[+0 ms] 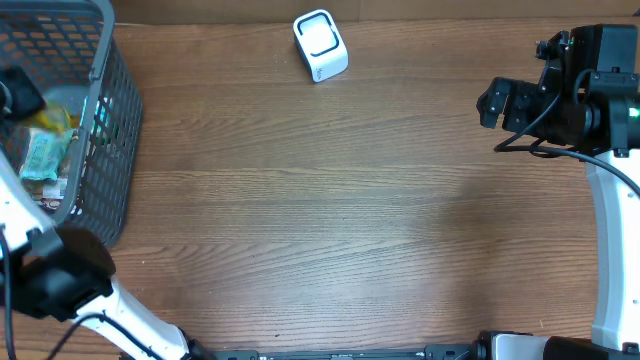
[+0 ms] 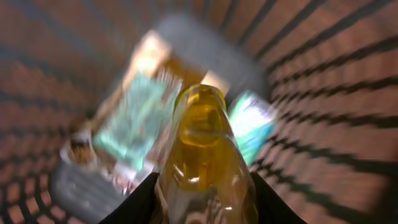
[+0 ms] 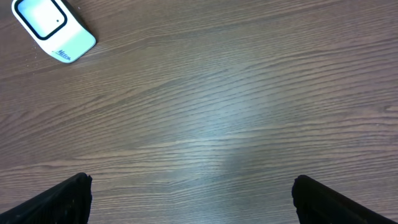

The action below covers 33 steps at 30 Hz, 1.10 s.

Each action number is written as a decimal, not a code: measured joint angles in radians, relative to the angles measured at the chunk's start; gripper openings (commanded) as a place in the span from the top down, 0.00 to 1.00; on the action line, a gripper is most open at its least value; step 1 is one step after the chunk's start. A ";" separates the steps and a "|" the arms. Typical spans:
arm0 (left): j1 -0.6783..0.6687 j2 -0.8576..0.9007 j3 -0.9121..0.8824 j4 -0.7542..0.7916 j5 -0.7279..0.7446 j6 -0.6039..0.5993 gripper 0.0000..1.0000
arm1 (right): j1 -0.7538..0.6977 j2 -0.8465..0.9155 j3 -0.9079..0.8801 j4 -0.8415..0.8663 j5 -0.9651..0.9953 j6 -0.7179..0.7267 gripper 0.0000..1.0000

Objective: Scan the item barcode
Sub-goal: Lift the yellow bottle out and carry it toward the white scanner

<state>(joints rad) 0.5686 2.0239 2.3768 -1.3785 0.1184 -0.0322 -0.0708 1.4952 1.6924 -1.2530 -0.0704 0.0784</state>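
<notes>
The item, an amber-yellow bottle (image 2: pixel 205 149), fills the middle of the blurred left wrist view; my left gripper (image 2: pixel 205 202) is shut on it, one black finger (image 2: pixel 134 205) on each side. In the overhead view the left gripper (image 1: pixel 25 95) is inside the grey mesh basket (image 1: pixel 112 70), with the bottle (image 1: pixel 55 120) showing yellow beside it. A white barcode scanner (image 1: pixel 320 45) stands at the back of the table; it also shows in the right wrist view as the scanner (image 3: pixel 53 28) at top left. My right gripper (image 3: pixel 193 199) hangs open over bare wood, holding nothing.
The basket holds more goods: a green packet (image 1: pixel 45 155) and other packets under the bottle (image 2: pixel 134 118). The right arm (image 1: pixel 590 90) sits at the table's right edge. The wooden table top (image 1: pixel 330 210) stretches between basket and right arm.
</notes>
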 measured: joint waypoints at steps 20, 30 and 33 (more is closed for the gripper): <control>-0.377 -0.280 0.188 -0.285 0.089 -0.107 0.85 | 0.000 0.000 0.000 0.000 0.000 0.000 0.00; -0.616 -0.190 0.051 -0.304 -0.020 -0.170 0.83 | 0.000 0.000 0.000 -0.001 0.000 0.000 0.00; -0.682 -0.175 -0.002 -0.278 -0.057 -0.203 0.83 | 0.000 0.000 0.000 0.000 0.000 0.000 0.00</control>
<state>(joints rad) -0.1135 1.8488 2.3745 -1.6569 0.0616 -0.2348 -0.0708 1.4952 1.6924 -1.2533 -0.0704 0.0788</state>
